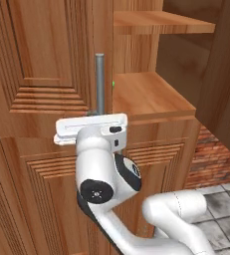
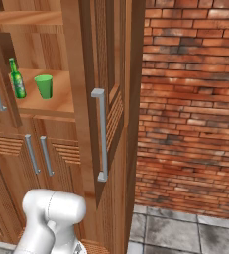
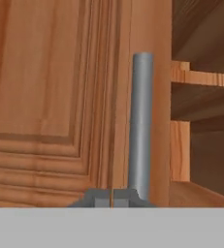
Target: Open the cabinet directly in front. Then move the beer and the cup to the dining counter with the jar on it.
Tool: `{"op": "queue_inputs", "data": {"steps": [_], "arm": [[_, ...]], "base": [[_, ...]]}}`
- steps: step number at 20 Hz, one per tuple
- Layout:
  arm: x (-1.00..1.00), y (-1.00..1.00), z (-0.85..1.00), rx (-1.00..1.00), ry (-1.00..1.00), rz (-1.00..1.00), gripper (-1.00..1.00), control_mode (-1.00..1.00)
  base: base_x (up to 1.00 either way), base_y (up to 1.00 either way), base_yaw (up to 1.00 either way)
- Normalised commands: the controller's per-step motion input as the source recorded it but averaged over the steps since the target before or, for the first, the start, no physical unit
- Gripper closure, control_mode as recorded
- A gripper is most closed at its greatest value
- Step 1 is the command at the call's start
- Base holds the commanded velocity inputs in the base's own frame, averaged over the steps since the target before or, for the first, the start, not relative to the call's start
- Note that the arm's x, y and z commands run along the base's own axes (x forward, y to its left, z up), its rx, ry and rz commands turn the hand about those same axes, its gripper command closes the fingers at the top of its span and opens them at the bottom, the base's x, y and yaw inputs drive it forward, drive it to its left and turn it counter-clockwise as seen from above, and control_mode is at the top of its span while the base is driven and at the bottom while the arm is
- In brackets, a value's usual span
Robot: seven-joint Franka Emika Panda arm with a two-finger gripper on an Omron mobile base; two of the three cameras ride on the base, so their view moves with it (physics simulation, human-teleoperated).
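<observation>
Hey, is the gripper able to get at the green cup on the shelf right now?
Probably not yet. The gripper is shut at the foot of the left door's handle, and that left door stands slightly open. The cup sits beside the beer behind it, though the right door is swung open.

I'm in a kitchen: a tall wooden cabinet (image 2: 106, 74) with shelves, a brick wall (image 2: 190, 99) right, grey floor tiles (image 2: 185, 233).

The right door (image 2: 103, 99) stands swung open, baring the shelf (image 1: 149, 94); the left door (image 1: 42, 64) blocks its other half.
</observation>
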Motion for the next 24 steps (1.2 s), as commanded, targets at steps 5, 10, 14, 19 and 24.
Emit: {"op": "queue_inputs", "data": {"steps": [5,10,14,19,24], "arm": [[-0.92,0.62,0.00,0.08,0.00,-0.16,1.00,-1.00],[-0.05,0.07,-0.02,-0.01,-0.01,0.00,-1.00,-1.00],[-0.27,-0.90,0.03,0.33,-0.04,0.00,-1.00,-1.00],[-0.26,-1.00,0.10,0.48,-0.01,0.02,-1.00,-1.00],[-0.10,-1.00,0.21,0.46,0.00,0.08,-1.00,-1.00]], "base": [[0.00,0.00,0.00],[0.00,0.00,0.00],[0.00,0.00,0.00],[0.00,0.00,0.00],[0.00,0.00,0.00]]}}
